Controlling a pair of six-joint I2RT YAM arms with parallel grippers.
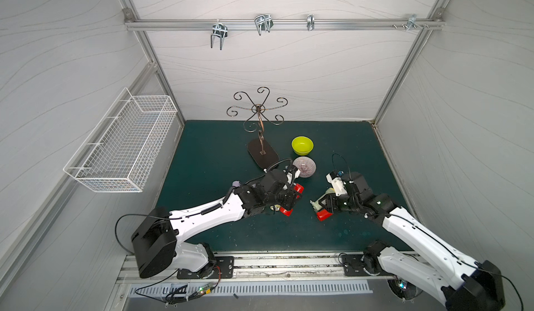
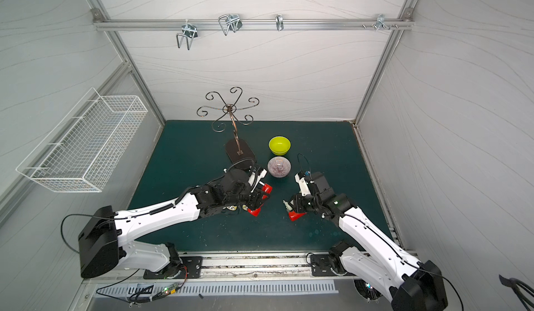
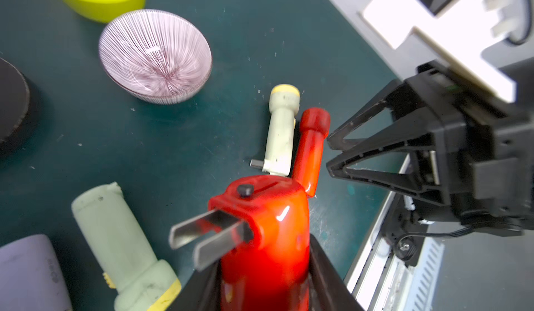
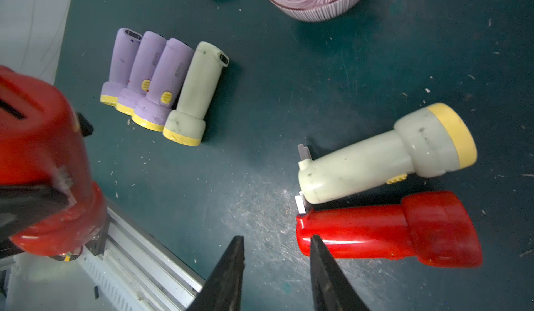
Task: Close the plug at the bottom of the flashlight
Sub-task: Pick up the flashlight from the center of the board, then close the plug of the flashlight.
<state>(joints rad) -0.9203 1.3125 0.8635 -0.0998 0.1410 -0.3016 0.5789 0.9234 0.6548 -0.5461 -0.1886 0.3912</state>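
My left gripper (image 3: 264,280) is shut on a red flashlight (image 3: 265,231), which it holds above the mat. The flashlight's bottom end faces away from the wrist. The plug (image 3: 208,234) sticks out of that end, its two metal prongs unfolded. In a top view the held flashlight (image 1: 299,188) is at mid-table. My right gripper (image 4: 276,238) is open and empty. It hovers just beside the bottom end of a second red flashlight (image 4: 387,231), which lies on the mat next to a pale green flashlight (image 4: 384,156). Both of these show their prongs.
Three purple flashlights and a pale green one (image 4: 190,92) lie in a row on the mat. A striped bowl (image 1: 304,166), a yellow-green bowl (image 1: 302,145) and a metal hook stand (image 1: 261,153) are behind the grippers. A wire basket (image 1: 121,144) hangs on the left wall.
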